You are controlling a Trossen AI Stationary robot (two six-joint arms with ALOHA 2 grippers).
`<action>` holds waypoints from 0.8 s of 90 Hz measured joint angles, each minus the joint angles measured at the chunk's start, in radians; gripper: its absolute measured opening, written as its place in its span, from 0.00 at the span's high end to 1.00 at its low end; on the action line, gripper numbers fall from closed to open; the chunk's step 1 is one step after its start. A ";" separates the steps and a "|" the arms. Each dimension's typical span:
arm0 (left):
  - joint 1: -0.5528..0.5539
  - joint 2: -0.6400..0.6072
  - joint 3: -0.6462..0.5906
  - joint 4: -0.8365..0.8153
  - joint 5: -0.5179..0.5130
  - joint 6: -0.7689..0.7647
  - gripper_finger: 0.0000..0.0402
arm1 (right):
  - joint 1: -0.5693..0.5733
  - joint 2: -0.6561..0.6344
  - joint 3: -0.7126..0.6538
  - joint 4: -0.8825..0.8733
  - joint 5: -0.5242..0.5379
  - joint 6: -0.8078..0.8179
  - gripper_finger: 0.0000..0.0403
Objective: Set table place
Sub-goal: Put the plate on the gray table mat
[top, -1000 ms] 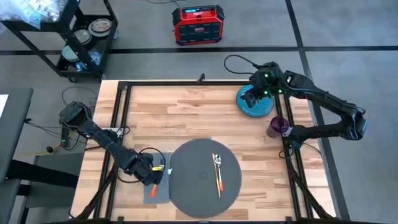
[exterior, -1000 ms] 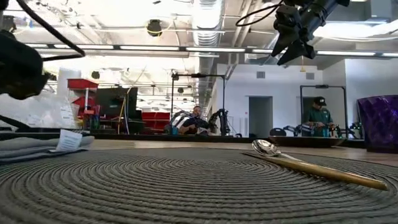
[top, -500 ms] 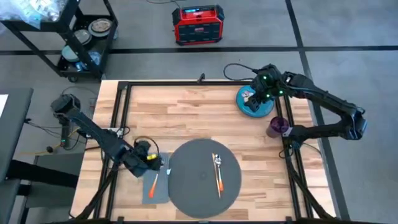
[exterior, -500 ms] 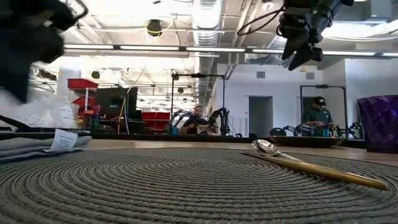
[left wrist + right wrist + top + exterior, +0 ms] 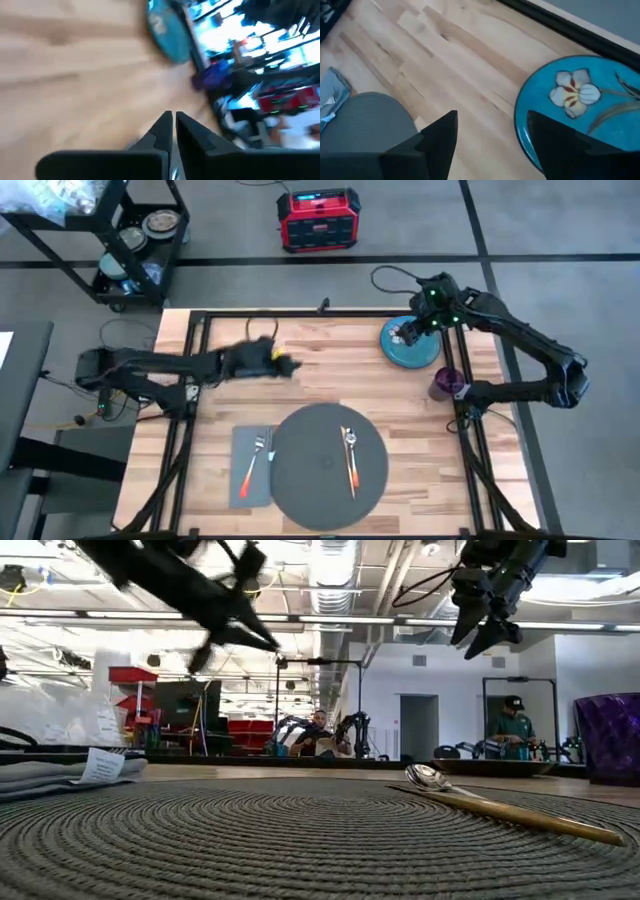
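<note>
Placemat [image 5: 322,464] holds spoon [image 5: 350,455]; fork [image 5: 252,465] visible overhead.

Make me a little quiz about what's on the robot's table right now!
1. True or false: the fork lies on the grey napkin.
2. What sits on the round mat? A spoon, B cup, C plate.
3. Fill in: the right hand hovers over the blue ____.

Key: 1 true. 2 A, the spoon. 3 plate.
</note>
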 joint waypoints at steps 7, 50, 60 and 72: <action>0.088 0.135 0.007 0.157 0.124 -0.033 0.99 | -0.010 -0.003 0.000 -0.002 -0.004 0.000 0.44; 0.163 0.717 0.655 0.203 0.412 0.035 0.99 | -0.051 0.049 0.000 -0.047 0.083 0.007 0.45; 0.162 0.745 0.748 0.129 0.420 0.064 0.99 | -0.088 0.102 0.000 -0.062 0.090 -0.005 0.58; 0.163 0.750 0.789 0.082 0.419 0.097 0.99 | -0.095 0.169 0.000 -0.060 0.078 -0.055 0.91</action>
